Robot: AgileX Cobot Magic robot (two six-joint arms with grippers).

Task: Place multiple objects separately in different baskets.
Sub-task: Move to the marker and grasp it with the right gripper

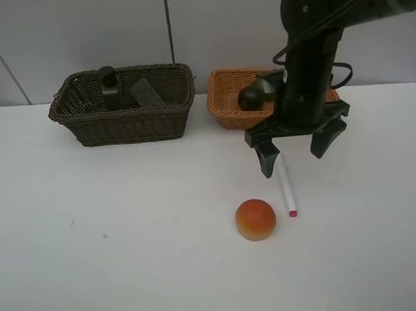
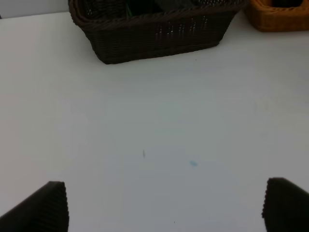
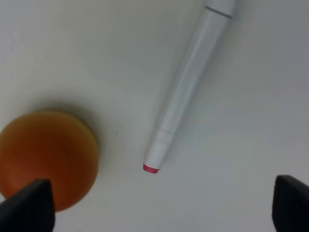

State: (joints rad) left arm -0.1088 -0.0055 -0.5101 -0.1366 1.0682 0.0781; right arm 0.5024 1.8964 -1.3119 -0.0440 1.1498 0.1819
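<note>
A white pink-tipped marker (image 1: 287,187) lies on the table, and a red-orange peach (image 1: 255,219) sits just to its left. My right gripper (image 1: 295,151) hangs open right above the marker's far end. The right wrist view shows the marker (image 3: 186,92) between the spread fingertips (image 3: 26,205) and the peach (image 3: 46,157) by one of them. The dark brown basket (image 1: 123,125) holds a dark pump bottle (image 1: 109,87) and a black eraser block (image 1: 147,93). A dark greenish round fruit (image 1: 250,97) lies in the light orange basket (image 1: 223,112). My left gripper (image 2: 166,208) is open over bare table.
Both baskets stand at the back of the white table, close to the wall. The left wrist view shows the dark basket (image 2: 154,34) and a corner of the orange basket (image 2: 275,17) ahead. The right arm partly hides the orange basket.
</note>
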